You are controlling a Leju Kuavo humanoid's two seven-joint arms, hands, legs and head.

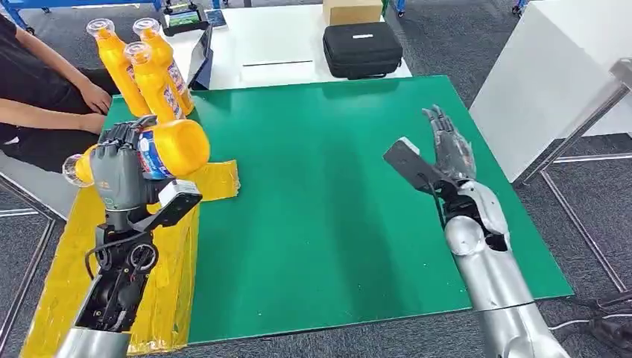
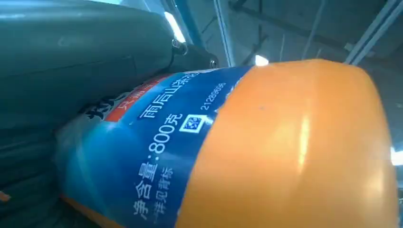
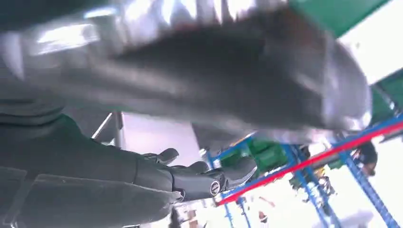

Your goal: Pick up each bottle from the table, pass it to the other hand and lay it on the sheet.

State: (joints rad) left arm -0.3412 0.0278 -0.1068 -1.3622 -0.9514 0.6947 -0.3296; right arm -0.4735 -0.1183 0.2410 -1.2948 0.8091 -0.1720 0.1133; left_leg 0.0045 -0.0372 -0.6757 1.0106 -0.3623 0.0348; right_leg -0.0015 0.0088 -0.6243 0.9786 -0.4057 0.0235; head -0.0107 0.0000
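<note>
Left robot hand (image 1: 123, 168) grips yellow plastic bottle with blue label (image 1: 160, 149) sideways, left of frame, above yellow sheet (image 1: 67, 276). Right robot hand (image 1: 449, 145) empty, fingers spread. Step: placement. Next: lower, release onto sheet.

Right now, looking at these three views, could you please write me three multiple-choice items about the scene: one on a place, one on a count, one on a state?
1. Where do the standing bottles stand?
A. at the green mat's far left corner
B. on the white table
C. in the black case

2. How many bottles stand there?
A. one
B. three
C. five

3. What is the right hand doing?
A. gripping a bottle
B. pressing the sheet
C. holding nothing, fingers apart

Answers:
1 A: the head view shows them upright at the far left corner of the mat.
2 B: three clear caps show there, besides the bottle that the left hand holds above the yellow sheet.
3 C: its fingers are spread above the mat, with nothing between them.
</note>
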